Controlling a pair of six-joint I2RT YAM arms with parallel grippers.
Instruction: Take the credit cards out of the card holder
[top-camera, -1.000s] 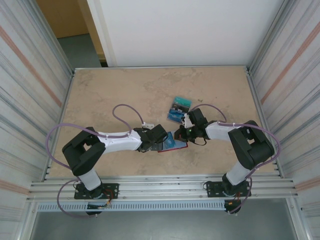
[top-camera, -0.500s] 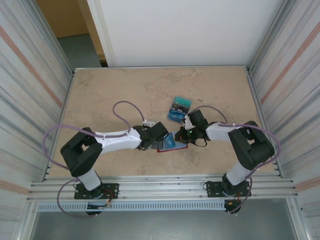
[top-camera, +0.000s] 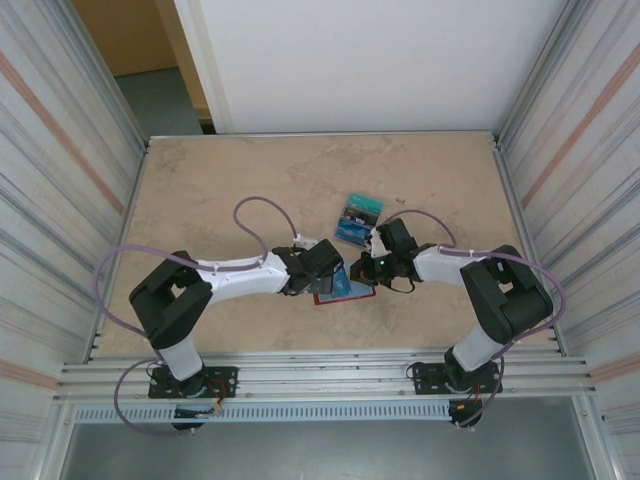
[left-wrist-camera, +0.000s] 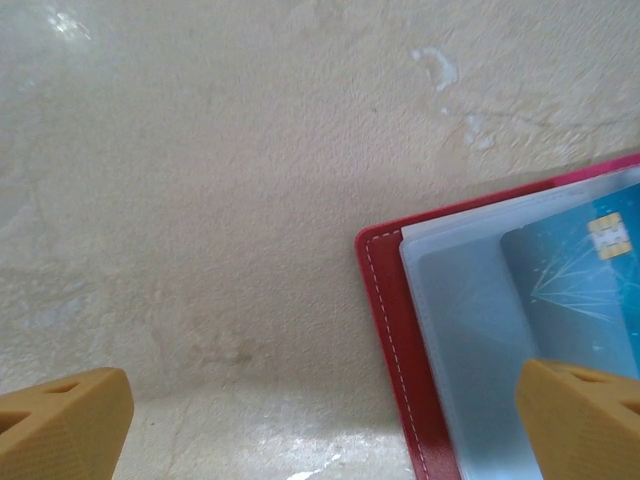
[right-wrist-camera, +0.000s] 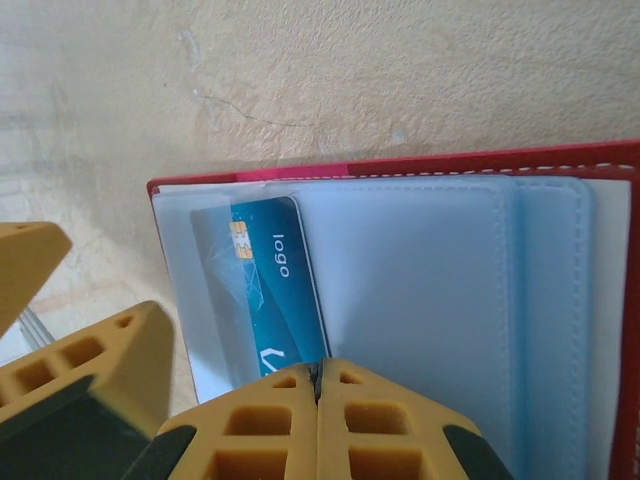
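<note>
The red card holder (top-camera: 347, 293) lies open on the table between both grippers, grey-blue pockets up (right-wrist-camera: 420, 290). One blue credit card (right-wrist-camera: 272, 290) sits half under a clear sleeve in its left pocket and shows again in the left wrist view (left-wrist-camera: 585, 290). My right gripper (right-wrist-camera: 320, 375) is shut, its tips resting at that card's near end beside the pocket edge; nothing is visibly pinched. My left gripper (left-wrist-camera: 320, 410) is open wide, straddling the holder's red corner (left-wrist-camera: 385, 320), with one finger (left-wrist-camera: 585, 415) over the sleeve. Three loose credit cards, teal (top-camera: 364, 208), black and blue (top-camera: 350, 232), lie beyond the holder.
The beige table (top-camera: 230, 190) is fenced by metal walls left and right (top-camera: 560, 150) and a white panel behind. The two wrists nearly meet over the holder. Purple cables (top-camera: 255, 215) loop above the arms.
My left gripper has shifted right and slightly away from the bases, closer over the holder's left side. The right gripper and the loose cards have hardly moved.
</note>
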